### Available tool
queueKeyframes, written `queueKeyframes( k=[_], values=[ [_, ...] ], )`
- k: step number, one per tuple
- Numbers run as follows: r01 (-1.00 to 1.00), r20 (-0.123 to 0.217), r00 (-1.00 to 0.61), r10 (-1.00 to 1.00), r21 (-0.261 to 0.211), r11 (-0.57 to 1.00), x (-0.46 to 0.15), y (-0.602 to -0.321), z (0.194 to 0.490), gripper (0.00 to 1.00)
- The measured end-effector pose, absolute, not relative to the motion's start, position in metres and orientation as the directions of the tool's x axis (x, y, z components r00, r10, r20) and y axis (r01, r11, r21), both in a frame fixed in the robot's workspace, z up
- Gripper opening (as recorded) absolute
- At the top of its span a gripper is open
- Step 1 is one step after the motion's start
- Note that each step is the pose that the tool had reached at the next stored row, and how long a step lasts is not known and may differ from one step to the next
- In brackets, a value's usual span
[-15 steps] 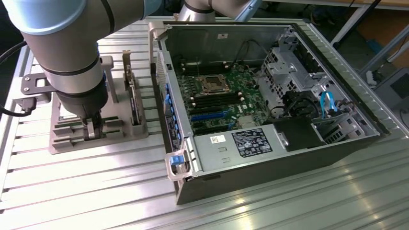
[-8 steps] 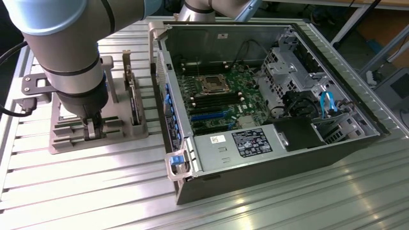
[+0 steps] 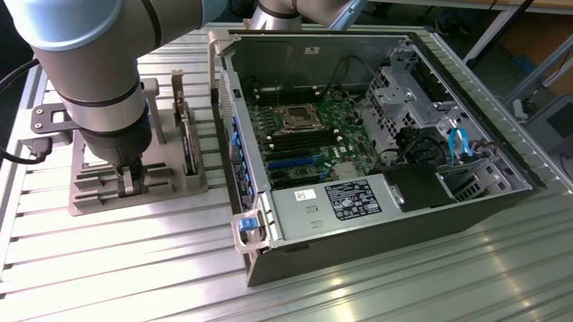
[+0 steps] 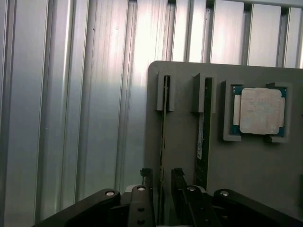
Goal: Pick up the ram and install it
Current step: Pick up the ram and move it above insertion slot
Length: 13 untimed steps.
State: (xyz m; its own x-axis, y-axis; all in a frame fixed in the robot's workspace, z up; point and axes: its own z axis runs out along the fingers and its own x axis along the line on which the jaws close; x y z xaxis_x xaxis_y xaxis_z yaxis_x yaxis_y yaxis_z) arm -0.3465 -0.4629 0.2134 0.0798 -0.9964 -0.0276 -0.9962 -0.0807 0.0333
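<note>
Jaws stood partly open, one finger (image 4: 144,176) on each side of the ram (image 4: 163,132), with a clear gap on both sides, so I pinched nothing. My gripper (image 4: 161,175) hung low over the grey holder (image 4: 180,156), its tips down at the end of the ram nearest me. The ram stood on its thin edge in a slot of that holder, its far end tucked into a small raised bracket (image 4: 165,92). Just beside it a second stick (image 4: 203,137) stood on edge in its own slot, parallel to the ram, with a pale label on its side. Past that stick a square silver chip (image 4: 259,111) lay flat in a pocket of the holder, apart from both sticks.

Seen from the exterior view, the gripper (image 3: 131,182) sat at the end of my arm (image 3: 94,87), down among the slots of the holder (image 3: 90,200) on the exterior view's left. A taller card (image 3: 185,137) stood upright near me, toward the exterior view's right. The holder rested on the ribbed metal table (image 3: 134,268). Further to the exterior view's right the case (image 3: 376,235) lay open on the same table, its green board (image 3: 304,131) showing inside. The ram was in the holder, not yet in the case.
</note>
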Motion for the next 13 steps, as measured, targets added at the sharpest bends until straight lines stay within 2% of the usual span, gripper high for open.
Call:
queueKeyframes(
  k=[6,8,9,13],
  values=[
    [-0.996,-0.028,0.08,-0.996,0.033,-0.081,-0.3465,-0.4629,0.2134,0.3],
    [-0.996,-0.028,0.08,-0.996,0.033,-0.081,-0.3465,-0.4629,0.2134,0.29],
    [-0.996,-0.028,0.08,-0.996,0.033,-0.081,-0.3465,-0.4629,0.2134,0.21],
    [-0.996,-0.028,0.08,-0.996,0.033,-0.081,-0.3465,-0.4629,0.2124,0.21]
  ],
)
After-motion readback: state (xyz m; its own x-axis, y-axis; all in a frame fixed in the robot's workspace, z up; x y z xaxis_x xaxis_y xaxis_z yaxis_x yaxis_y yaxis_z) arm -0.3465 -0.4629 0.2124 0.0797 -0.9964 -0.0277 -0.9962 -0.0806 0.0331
